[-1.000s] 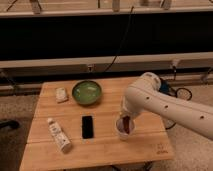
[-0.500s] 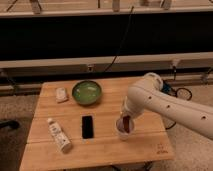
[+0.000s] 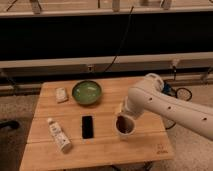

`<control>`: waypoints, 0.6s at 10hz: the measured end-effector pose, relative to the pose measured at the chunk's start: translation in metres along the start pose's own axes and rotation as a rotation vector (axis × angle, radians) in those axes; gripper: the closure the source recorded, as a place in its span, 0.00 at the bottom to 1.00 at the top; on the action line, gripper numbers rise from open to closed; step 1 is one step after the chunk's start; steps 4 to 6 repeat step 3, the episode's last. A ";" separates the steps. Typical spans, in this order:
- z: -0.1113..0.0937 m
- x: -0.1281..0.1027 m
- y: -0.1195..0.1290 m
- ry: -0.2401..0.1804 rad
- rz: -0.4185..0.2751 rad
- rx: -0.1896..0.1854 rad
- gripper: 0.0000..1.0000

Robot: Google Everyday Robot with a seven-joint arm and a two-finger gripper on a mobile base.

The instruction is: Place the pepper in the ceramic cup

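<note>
A white ceramic cup stands on the wooden table, right of centre. Its inside looks dark reddish, which may be the pepper; I cannot tell its shape. My gripper is at the end of the white arm, right above the cup's rim on its left side, and is mostly hidden by the arm.
A green bowl sits at the back of the table. A small pale object lies to its left. A black phone-like slab lies left of the cup. A white bottle lies near the front left corner.
</note>
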 end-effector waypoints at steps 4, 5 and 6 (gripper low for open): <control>-0.007 0.001 0.001 0.016 -0.010 0.007 0.20; -0.007 0.001 0.001 0.016 -0.010 0.007 0.20; -0.007 0.001 0.001 0.016 -0.010 0.007 0.20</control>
